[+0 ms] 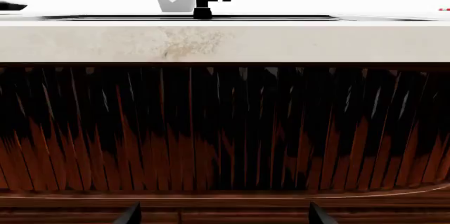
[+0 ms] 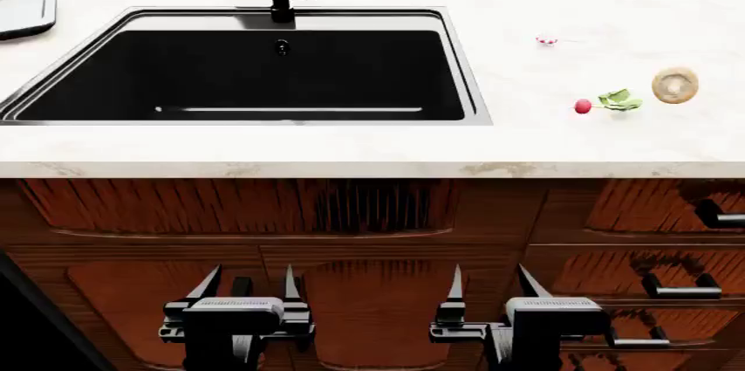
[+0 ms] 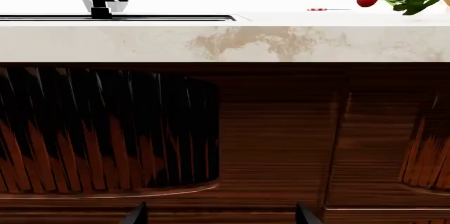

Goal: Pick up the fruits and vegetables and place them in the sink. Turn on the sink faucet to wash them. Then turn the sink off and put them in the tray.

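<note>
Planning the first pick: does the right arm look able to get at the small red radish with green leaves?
Probably yes, once raised: the right gripper hangs open below the counter edge, and the small red radish with green leaves lies unobstructed on its side of the counter.

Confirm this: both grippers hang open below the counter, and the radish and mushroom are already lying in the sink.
Not quite. The radish and mushroom lie on the counter to the right of the sink, which the head view shows holding neither. The left gripper and right gripper do hang open below the counter.
</note>
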